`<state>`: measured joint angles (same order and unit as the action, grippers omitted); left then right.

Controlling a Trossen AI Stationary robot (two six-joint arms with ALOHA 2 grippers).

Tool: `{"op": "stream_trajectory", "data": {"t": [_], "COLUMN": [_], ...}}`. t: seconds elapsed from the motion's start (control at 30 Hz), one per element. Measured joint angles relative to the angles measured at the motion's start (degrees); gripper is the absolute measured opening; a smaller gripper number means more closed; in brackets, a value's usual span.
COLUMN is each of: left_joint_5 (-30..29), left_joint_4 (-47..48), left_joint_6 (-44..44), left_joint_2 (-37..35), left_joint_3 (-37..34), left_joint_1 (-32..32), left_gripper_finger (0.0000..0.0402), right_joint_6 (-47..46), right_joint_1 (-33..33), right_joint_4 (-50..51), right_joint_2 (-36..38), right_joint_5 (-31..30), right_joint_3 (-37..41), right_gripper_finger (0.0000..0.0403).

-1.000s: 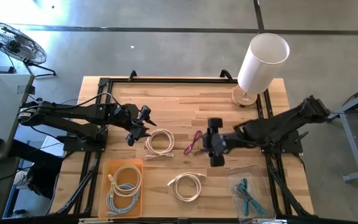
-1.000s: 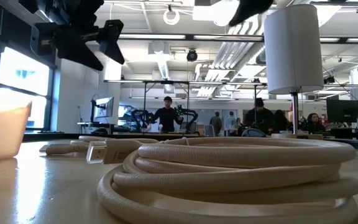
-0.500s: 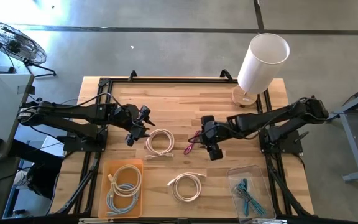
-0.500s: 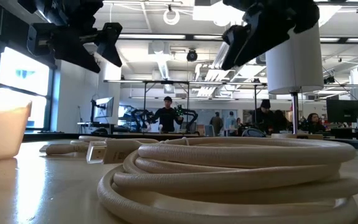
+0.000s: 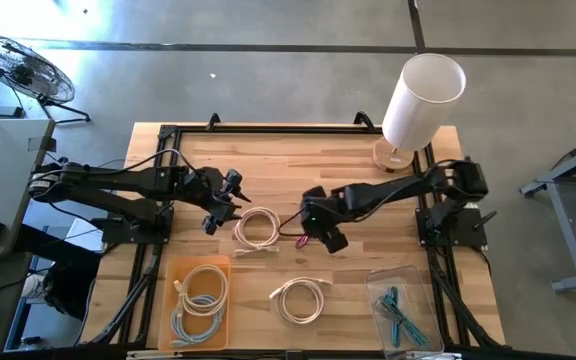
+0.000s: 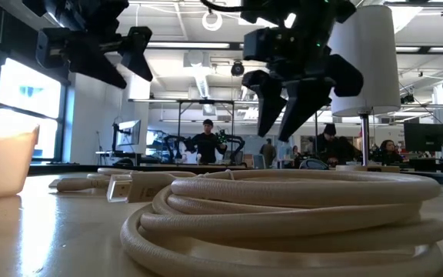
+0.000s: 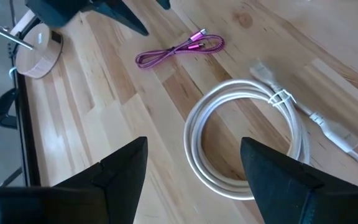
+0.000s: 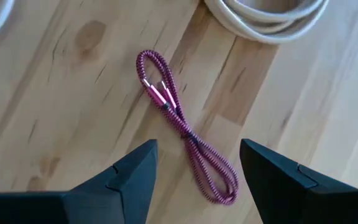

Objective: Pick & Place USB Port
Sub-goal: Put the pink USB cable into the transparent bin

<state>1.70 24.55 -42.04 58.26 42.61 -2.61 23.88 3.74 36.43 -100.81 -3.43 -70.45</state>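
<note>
A thin magenta USB cable, folded into a long loop, lies flat on the wooden table; in the left wrist view the cable shows beyond a white coil. My right gripper hovers open just above it, one finger to each side, touching nothing. In the high view the right gripper covers most of the cable; in the low view its fingers point down. My left gripper waits open, raised beside a white coiled cable.
An orange tray with coiled cables stands at the near left. Another cream coil lies near the front centre, and a clear bin with teal cables sits at the near right. A white lamp stands at the far right.
My right gripper has travelled toward the table's left edge and come down, from beside the magenta cable to directly over it, staying open. The cable has not moved.
</note>
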Motion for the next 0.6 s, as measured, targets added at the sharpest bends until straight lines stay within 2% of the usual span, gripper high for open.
{"op": "stream_trajectory", "data": {"t": [0.17,0.6], "left_joint_5": [-1.08,-1.26], "left_joint_4": [-0.39,-0.39], "left_joint_6": [-0.06,-0.07], "left_joint_2": [0.00,0.00], "left_joint_3": [0.00,0.00], "left_joint_1": [0.00,0.00], "left_gripper_finger": [0.0253,0.0253], "right_joint_6": [1.93,4.62], "right_joint_1": [-0.83,-1.92], "right_joint_4": [4.02,2.22], "right_joint_2": [-3.24,-8.65], "right_joint_5": [0.51,0.88], "right_joint_3": [-3.48,-3.33], "right_gripper_finger": [0.0220,0.0220]}}
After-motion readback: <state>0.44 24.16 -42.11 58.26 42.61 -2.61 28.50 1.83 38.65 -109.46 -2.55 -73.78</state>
